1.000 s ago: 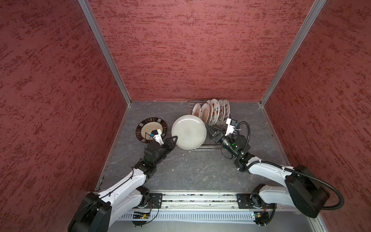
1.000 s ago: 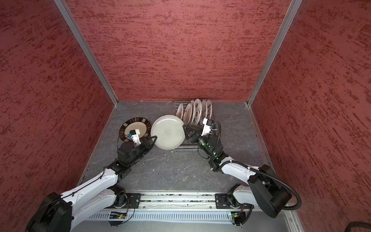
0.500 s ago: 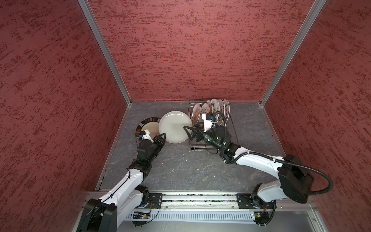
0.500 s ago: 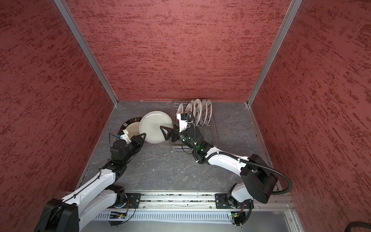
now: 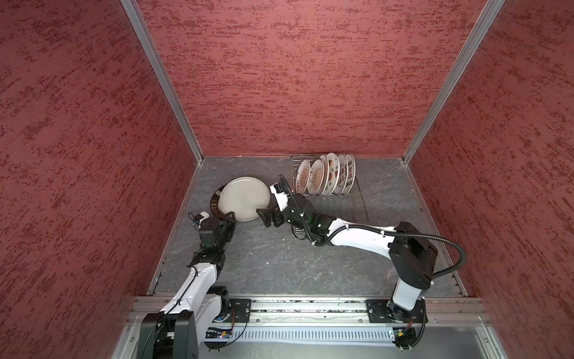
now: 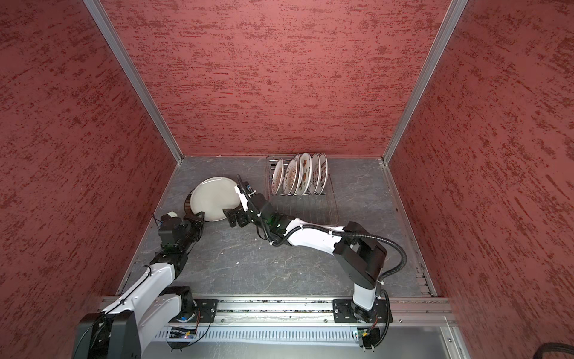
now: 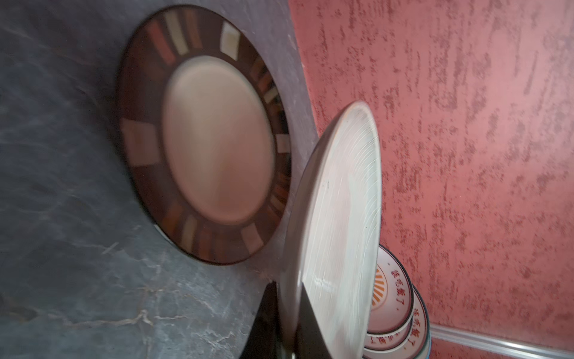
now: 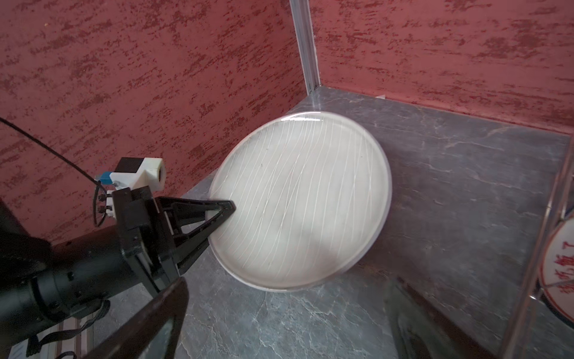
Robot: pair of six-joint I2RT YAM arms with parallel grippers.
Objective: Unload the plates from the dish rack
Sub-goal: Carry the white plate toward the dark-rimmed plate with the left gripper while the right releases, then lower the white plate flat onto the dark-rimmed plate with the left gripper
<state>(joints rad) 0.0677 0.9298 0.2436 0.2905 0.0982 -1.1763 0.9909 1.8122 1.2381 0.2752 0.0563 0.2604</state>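
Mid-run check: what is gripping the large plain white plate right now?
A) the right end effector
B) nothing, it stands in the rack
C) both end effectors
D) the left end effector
D: the left end effector is shut on the rim of the plain white plate, while the right end effector stands open beside it.

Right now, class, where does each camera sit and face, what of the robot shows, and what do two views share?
Both top views: above the base, looking down; left arm, right arm, rack, white plate.
Left wrist: on left arm, facing brown plate; left gripper shut on white plate.
Right wrist: on right arm, facing white plate; open right gripper, left gripper.
Shared: both wrist views show the white plate.
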